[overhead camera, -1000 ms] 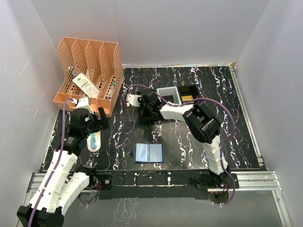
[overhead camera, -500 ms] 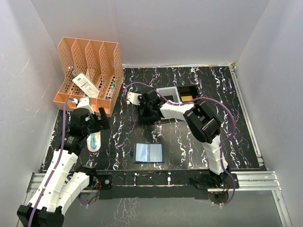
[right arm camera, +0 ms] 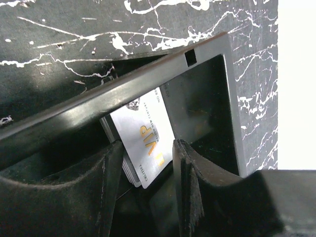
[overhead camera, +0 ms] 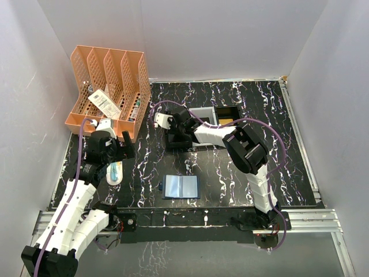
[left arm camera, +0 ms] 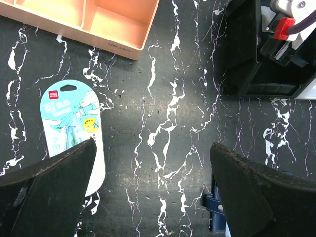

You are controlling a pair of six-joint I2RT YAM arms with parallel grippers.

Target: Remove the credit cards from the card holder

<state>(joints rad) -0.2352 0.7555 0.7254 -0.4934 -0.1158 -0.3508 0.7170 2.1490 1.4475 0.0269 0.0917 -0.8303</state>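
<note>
The navy card holder (overhead camera: pixel 180 186) lies open and flat at the front middle of the table; its strap corner (left arm camera: pixel 217 215) peeks out beside my left gripper's right finger. A small stack of credit cards (right arm camera: pixel 144 132), the top one silver with gold "VIP" lettering, lies inside a black tray (right arm camera: pixel 148 74). My right gripper (right arm camera: pixel 148 148) hovers over that tray, jaws apart on either side of the cards and not gripping them. In the top view the right gripper (overhead camera: pixel 173 139) covers this tray. My left gripper (left arm camera: pixel 153 163) hangs wide open over bare table, holding nothing.
A pale blue oval package (left arm camera: pixel 74 128) lies by my left gripper's left finger. The orange file organizer (overhead camera: pixel 109 86) stands at the back left. A grey tray (overhead camera: pixel 204 114) and a second black tray (overhead camera: pixel 229 113) sit behind the right arm.
My right gripper's jaws have spread apart over the black tray, and the VIP card now lies loose on the stack. The left arm has barely moved.
</note>
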